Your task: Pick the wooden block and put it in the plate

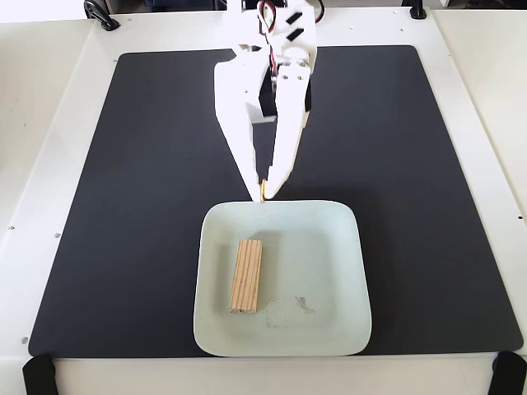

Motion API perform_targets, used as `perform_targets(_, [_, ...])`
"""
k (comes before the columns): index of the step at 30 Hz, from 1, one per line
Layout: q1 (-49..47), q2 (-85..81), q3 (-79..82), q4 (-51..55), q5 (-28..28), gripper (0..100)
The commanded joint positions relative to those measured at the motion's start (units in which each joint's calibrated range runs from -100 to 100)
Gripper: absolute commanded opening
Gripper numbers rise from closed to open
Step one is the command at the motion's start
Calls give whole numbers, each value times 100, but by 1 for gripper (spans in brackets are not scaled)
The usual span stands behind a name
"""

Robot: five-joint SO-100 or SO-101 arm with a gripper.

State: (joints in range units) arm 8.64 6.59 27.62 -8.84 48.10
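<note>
The gripper (pixel 263 191) hangs empty with fingertips pressed together, just behind the plate (pixel 329 325). The wooden block (pixel 246 276) lies flat in that plate, ahead of the tips and clear of them. The placing looks done; what remains, I judge, is pulling the arm away.

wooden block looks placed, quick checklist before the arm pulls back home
1. Wooden block lies fully inside the plate: ok.
2. Block lies flat, not propped on the rim: ok.
3. Gripper empty, jaws closed together on nothing: ok.
4. Gripper clear of the block, at the plate's near rim: ok.
5. Black mat along the retreat path free of objects: ok.
6. Height of the jaw tips above the rim: cannot tell.
</note>
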Motion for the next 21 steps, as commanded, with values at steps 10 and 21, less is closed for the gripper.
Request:
perform_targets(10, [-136,-4837,4287,-13,-20,1])
perform_targets(21, [-114,-8320,7085,111,-20,1])
